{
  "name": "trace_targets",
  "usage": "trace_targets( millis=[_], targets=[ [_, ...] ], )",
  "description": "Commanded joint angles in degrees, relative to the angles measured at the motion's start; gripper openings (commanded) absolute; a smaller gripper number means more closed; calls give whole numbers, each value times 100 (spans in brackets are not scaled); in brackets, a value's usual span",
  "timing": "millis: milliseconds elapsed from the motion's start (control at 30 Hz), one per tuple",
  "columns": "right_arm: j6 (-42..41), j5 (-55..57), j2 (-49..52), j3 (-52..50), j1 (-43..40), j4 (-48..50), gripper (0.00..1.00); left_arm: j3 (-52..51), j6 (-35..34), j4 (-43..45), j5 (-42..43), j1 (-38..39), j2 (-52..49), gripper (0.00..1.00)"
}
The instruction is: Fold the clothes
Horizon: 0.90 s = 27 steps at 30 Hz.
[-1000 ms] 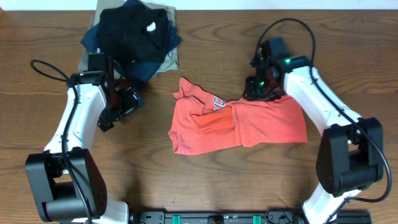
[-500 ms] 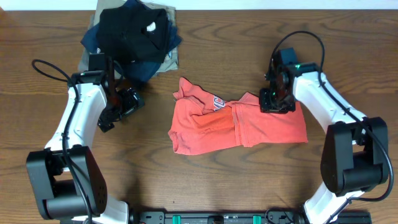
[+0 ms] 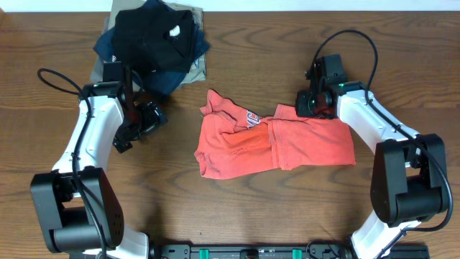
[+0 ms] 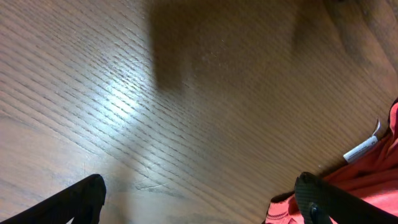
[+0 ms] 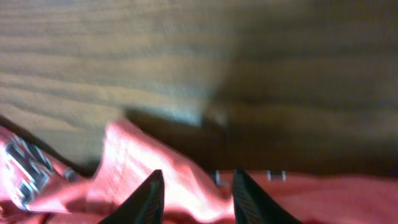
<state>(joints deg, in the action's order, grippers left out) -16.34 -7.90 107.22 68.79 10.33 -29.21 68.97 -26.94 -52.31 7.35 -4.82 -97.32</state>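
The clothes, a red-orange T-shirt (image 3: 273,144) with white lettering (image 3: 251,119), lie crumpled and partly folded mid-table. My right gripper (image 3: 310,108) sits at the shirt's far edge. In the right wrist view its fingers (image 5: 198,177) stand partly apart, open, astride a raised ridge of the red cloth (image 5: 124,155). My left gripper (image 3: 140,129) hovers left of the shirt, wide open and empty (image 4: 200,186) over bare wood. The shirt's edge (image 4: 373,174) and a white tag (image 4: 360,149) show beside its right finger.
A heap of black, navy and khaki garments (image 3: 154,39) lies at the back left, just behind the left arm. The wooden table (image 3: 237,208) runs under everything, and the arm bases stand at the front corners.
The right gripper dipped onto the shirt's upper right part, then drew back to its far edge; a small peak of cloth now stands there. The left arm stayed still.
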Motion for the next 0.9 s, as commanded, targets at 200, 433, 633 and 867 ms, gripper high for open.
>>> trace_targets(
  millis=[200, 433, 633, 867],
  targets=[
    [-59, -7, -83, 752, -166, -636, 51, -52, 76, -4, 13, -7, -76, 98],
    [345, 0, -96, 1930, -372, -2715, 56, -52, 76, 11, 15, -7, -79, 98],
    [723, 2, -72, 1587, -378, -3049, 44, -63, 74, 79, 15, -7, -79, 98],
    [479, 0, -72, 101, -374, -1961, 35, -63, 74, 94, 15, -7, -79, 98]
  ],
)
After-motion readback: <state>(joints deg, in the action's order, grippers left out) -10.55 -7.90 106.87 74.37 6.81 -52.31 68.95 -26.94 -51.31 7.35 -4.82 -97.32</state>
